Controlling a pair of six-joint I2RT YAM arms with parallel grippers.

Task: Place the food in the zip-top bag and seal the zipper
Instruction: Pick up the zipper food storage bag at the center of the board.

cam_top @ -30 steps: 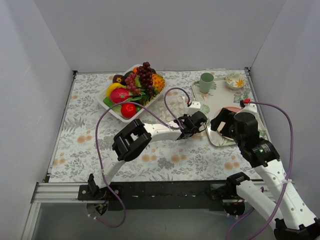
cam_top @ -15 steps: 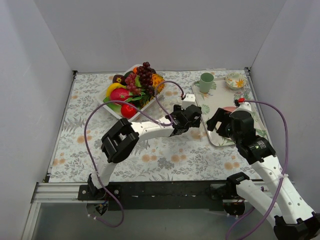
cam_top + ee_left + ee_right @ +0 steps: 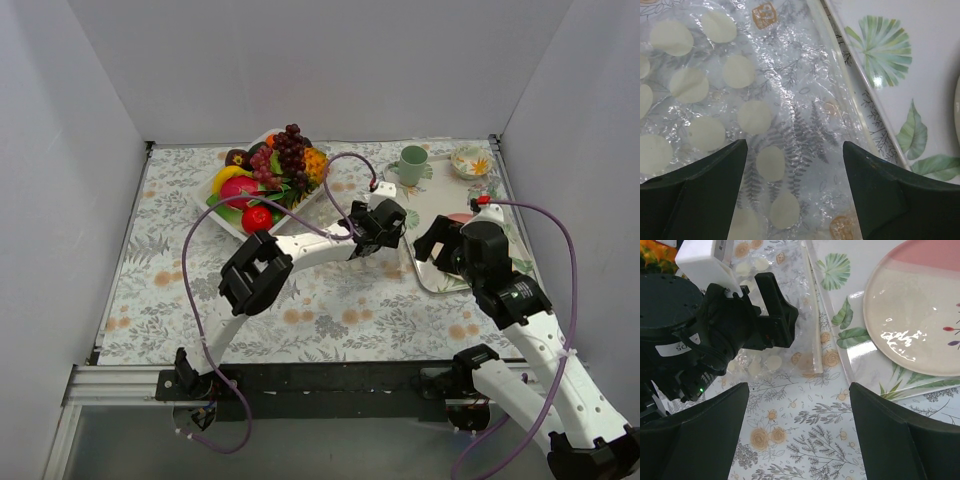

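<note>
The zip-top bag (image 3: 765,100) is laid flat on the tabletop (image 3: 330,310), just beside the leaf-print tray (image 3: 920,75). The left hand (image 3: 794,150) is held over it, spread wide with nothing gripped. The right hand (image 3: 799,390), likewise wide open and empty, is poised over the tray's bag-side edge. A pale strip along the bag's tray-side edge is probably the zipper (image 3: 840,65). The food (image 3: 268,175) is heaped well apart from the tray, beyond the bag.

One bag (image 3: 765,100), one cup (image 3: 411,165), one bowl (image 3: 470,161), one plate (image 3: 910,320), two trays (image 3: 225,228) (image 3: 440,195).
</note>
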